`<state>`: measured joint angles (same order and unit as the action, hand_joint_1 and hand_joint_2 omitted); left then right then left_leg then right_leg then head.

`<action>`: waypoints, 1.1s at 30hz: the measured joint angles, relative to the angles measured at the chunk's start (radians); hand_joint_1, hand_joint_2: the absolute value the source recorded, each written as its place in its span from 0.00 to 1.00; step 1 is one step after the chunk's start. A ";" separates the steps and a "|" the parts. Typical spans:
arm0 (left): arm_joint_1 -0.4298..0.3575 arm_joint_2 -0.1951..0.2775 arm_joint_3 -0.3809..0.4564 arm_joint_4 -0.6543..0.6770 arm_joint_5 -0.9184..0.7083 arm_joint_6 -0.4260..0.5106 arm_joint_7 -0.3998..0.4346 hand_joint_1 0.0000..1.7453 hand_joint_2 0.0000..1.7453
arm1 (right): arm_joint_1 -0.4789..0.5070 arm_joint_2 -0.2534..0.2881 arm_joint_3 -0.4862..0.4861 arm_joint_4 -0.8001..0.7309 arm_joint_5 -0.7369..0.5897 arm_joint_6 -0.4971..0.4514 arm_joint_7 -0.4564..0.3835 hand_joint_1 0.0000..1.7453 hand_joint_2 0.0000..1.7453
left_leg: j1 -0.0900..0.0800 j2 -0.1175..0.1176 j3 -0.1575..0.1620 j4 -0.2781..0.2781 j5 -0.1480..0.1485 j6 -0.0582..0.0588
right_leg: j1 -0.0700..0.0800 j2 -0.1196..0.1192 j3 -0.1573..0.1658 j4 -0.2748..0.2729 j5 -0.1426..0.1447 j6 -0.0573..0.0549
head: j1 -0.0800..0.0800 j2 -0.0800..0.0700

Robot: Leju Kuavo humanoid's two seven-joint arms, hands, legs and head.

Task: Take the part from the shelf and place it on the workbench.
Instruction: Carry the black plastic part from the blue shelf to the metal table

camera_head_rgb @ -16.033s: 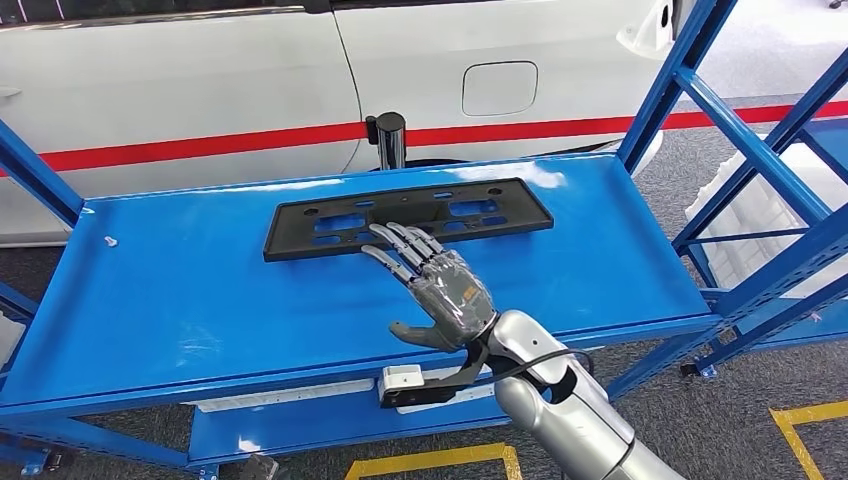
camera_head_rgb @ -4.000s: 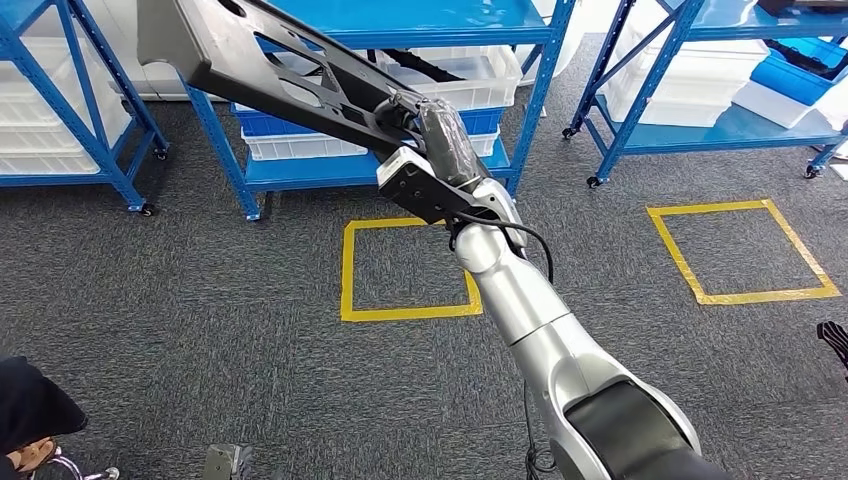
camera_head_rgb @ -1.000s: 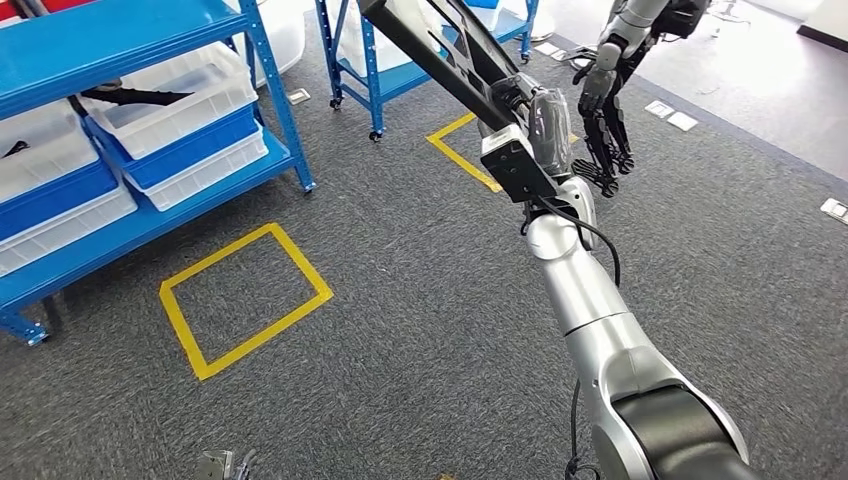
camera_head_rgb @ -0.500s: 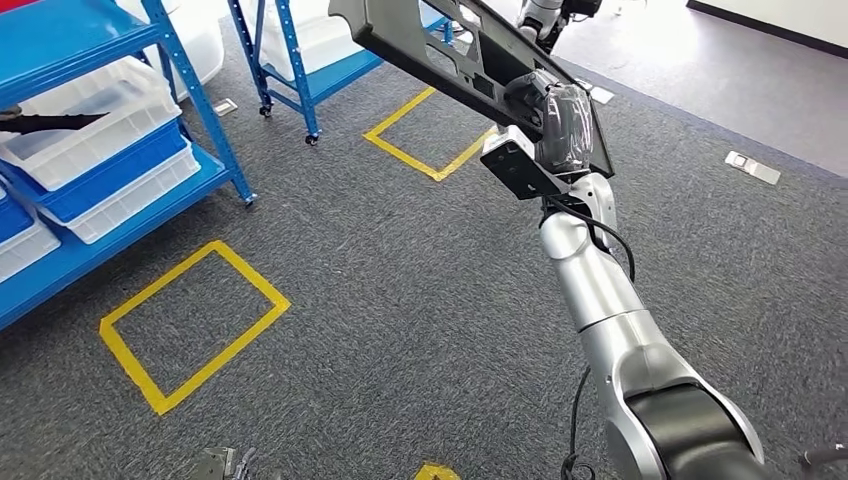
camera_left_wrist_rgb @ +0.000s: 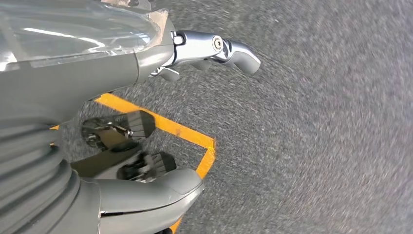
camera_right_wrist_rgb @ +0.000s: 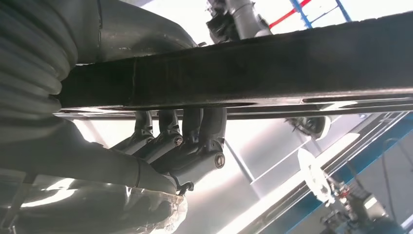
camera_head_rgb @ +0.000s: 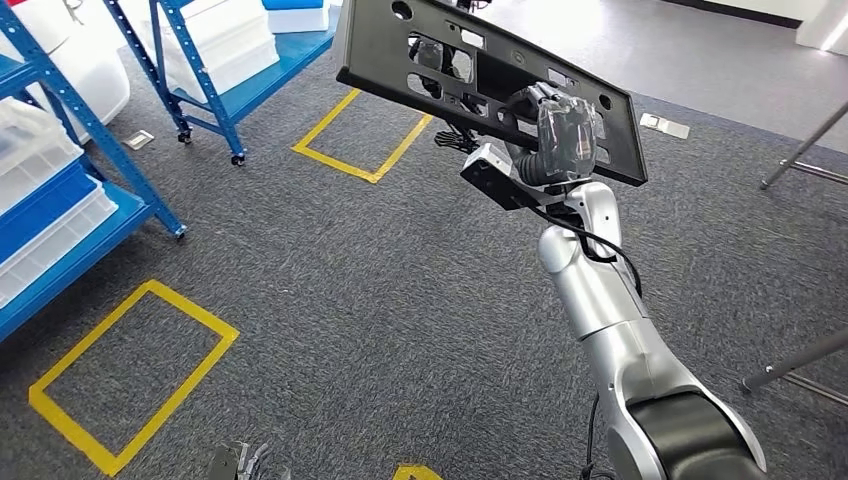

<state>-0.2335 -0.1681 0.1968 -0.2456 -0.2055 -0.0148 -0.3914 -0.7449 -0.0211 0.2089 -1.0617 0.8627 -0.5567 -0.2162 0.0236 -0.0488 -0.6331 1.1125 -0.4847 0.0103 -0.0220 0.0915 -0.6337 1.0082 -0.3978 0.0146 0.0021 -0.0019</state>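
1. A grey carpeted floor [camera_head_rgb: 380,300] is seen from the head view, marked with yellow tape squares [camera_head_rgb: 130,385].
2. Blue shelving racks [camera_head_rgb: 150,60] are seen at the upper left, with white bins [camera_head_rgb: 225,45] stacked on their lower levels.
3. The black plastic part [camera_head_rgb: 480,85], a long flat panel with several cut-out openings and round holes, is held up in the air above the floor, well apart from the racks. It is tilted, with its broad face turned toward the camera and its left end higher than its right end.
4. The silver right arm [camera_head_rgb: 600,310] is raised from the lower right and bent upward toward the panel's lower edge, right of its middle.
5. The right hand [camera_head_rgb: 555,135] is clamped on the part: in the right wrist view, its dark fingers [camera_right_wrist_rgb: 182,134] are curled over one side of the panel's edge [camera_right_wrist_rgb: 243,73].
6. The left hand [camera_left_wrist_rgb: 122,97] is seen in the left wrist view above the carpet and a yellow tape corner [camera_left_wrist_rgb: 195,141]; nothing is held in it, and its fingers [camera_left_wrist_rgb: 214,48] are apart.
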 joint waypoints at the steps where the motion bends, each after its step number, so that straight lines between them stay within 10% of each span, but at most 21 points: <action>1: -0.002 0.001 -0.003 0.000 0.001 0.003 0.004 0.00 1.00 | 0.003 0.006 -0.002 -0.007 0.011 0.005 0.002 1.00 1.00 | 0.002 -0.025 0.022 -0.051 0.017 0.003 | 0.000 0.012 -0.003 0.002 0.002 0.003 | 0.000 0.000; 3: -0.004 0.006 -0.005 0.000 0.018 0.006 0.003 0.00 1.00 | -0.001 0.028 -0.003 -0.011 0.028 0.015 0.003 1.00 1.00 | -0.001 -0.046 0.037 -0.086 0.018 0.007 | -0.005 0.040 -0.015 0.001 0.010 0.016 | -0.001 0.000; 5: -0.005 0.011 0.000 0.000 0.047 0.009 -0.011 0.00 1.00 | -0.009 0.059 -0.003 -0.005 0.041 0.020 -0.001 1.00 1.00 | -0.003 -0.018 0.045 -0.098 0.024 0.013 | -0.009 0.051 -0.025 -0.002 0.018 0.029 | -0.001 0.000; 9: 0.008 0.026 0.029 0.000 0.093 0.020 -0.039 0.00 1.00 | -0.059 0.137 0.008 0.039 0.054 0.023 -0.012 1.00 1.00 | -0.005 0.046 0.057 -0.116 0.036 0.026 | 0.001 -0.070 -0.114 0.168 -0.059 0.020 | 0.005 0.000; 12: 0.026 0.035 0.057 0.000 0.130 0.042 -0.066 0.00 1.00 | -0.078 0.186 0.022 0.079 0.041 0.042 -0.038 1.00 1.00 | -0.005 0.088 0.056 -0.116 0.034 0.025 | -0.003 -0.084 -0.162 0.291 -0.095 0.028 | 0.006 0.000; 15: 0.059 0.042 0.105 0.000 0.181 0.066 -0.124 0.00 1.00 | -0.111 0.249 0.049 0.132 0.001 0.064 -0.064 1.00 1.00 | -0.006 0.127 0.057 -0.110 0.026 0.012 | -0.008 -0.126 -0.059 0.113 -0.043 0.047 | 0.007 0.000; 19: 0.101 0.050 0.161 0.005 0.206 0.079 -0.182 0.00 1.00 | -0.151 0.317 0.126 0.178 -0.064 0.071 -0.062 1.00 1.00 | -0.012 0.166 0.060 -0.104 0.016 -0.011 | 0.002 -0.143 -0.008 0.017 -0.024 0.022 | 0.001 0.000; 22: 0.112 0.045 0.172 0.006 0.185 0.087 -0.184 0.00 1.00 | -0.155 0.327 0.146 0.188 -0.065 0.084 -0.057 1.00 1.00 | 0.001 0.122 0.046 -0.070 -0.016 -0.024 | -0.005 -0.116 -0.006 0.014 -0.022 0.001 | -0.002 0.000; 24: 0.115 0.037 0.170 0.009 0.153 0.094 -0.170 0.00 1.00 | -0.155 0.325 0.147 0.188 -0.052 0.093 -0.045 1.00 1.00 | 0.003 0.066 -0.007 0.049 -0.084 -0.025 | -0.004 -0.096 -0.006 0.013 -0.019 -0.011 | -0.004 0.000; 27: 0.109 0.017 0.150 0.011 0.080 0.095 -0.133 0.00 1.00 | -0.137 0.283 0.133 0.172 -0.025 0.107 -0.016 1.00 1.00 | 0.003 0.047 -0.079 0.196 -0.128 -0.018 | 0.003 -0.061 -0.007 0.013 -0.015 -0.016 | -0.006 0.000; 31: 0.086 -0.009 0.096 0.011 0.006 0.061 -0.080 0.00 1.00 | -0.088 0.178 0.077 0.104 -0.010 0.120 -0.004 1.00 1.00 | 0.009 -0.013 0.019 -0.009 -0.017 -0.004 | 0.004 -0.015 -0.010 0.014 -0.007 -0.004 | -0.009 0.000; 33: 0.073 -0.018 0.070 0.010 -0.014 0.047 -0.058 0.00 1.00 | -0.059 0.134 0.049 0.070 -0.005 0.124 -0.006 1.00 1.00 | 0.008 -0.046 0.052 -0.072 -0.007 -0.002 | 0.002 0.011 -0.019 0.013 0.002 0.010 | -0.009 0.000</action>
<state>-0.1602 -0.1862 0.2666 -0.2351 -0.2191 0.0325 -0.4490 -0.8043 0.1130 0.2575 -0.9921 0.8580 -0.4327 -0.2225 0.0316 -0.0944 -0.5815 1.0408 -0.4916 0.0078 -0.0204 0.1021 -0.6526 1.0211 -0.3959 0.0245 -0.0071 -0.0019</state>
